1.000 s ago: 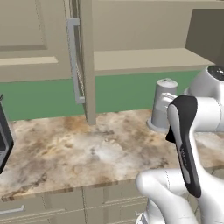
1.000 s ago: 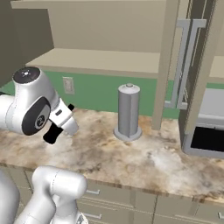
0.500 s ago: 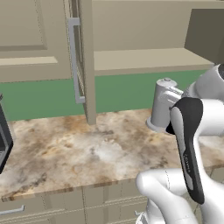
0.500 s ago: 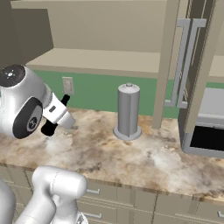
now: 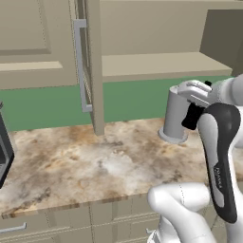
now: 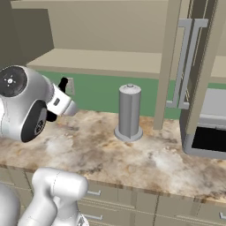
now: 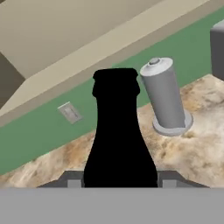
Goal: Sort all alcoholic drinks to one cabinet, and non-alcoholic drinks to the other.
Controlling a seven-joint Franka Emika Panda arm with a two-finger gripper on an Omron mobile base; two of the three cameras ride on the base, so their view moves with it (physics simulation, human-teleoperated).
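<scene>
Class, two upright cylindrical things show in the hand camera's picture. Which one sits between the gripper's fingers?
The all-black cola bottle, rising close up from between the fingers. The grey canister stands apart on the marbled counter, farther off by the green wall.

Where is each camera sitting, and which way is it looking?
Left base view: behind the arm on its left, looking forward and down at the counter; the white arm rises at lower right.
Right base view: behind on the right, facing the same counter; the arm rises at lower left.
Hand view: on the hand, looking along the gripper, shut on a black cola bottle.
All three share the grey canister.
</scene>
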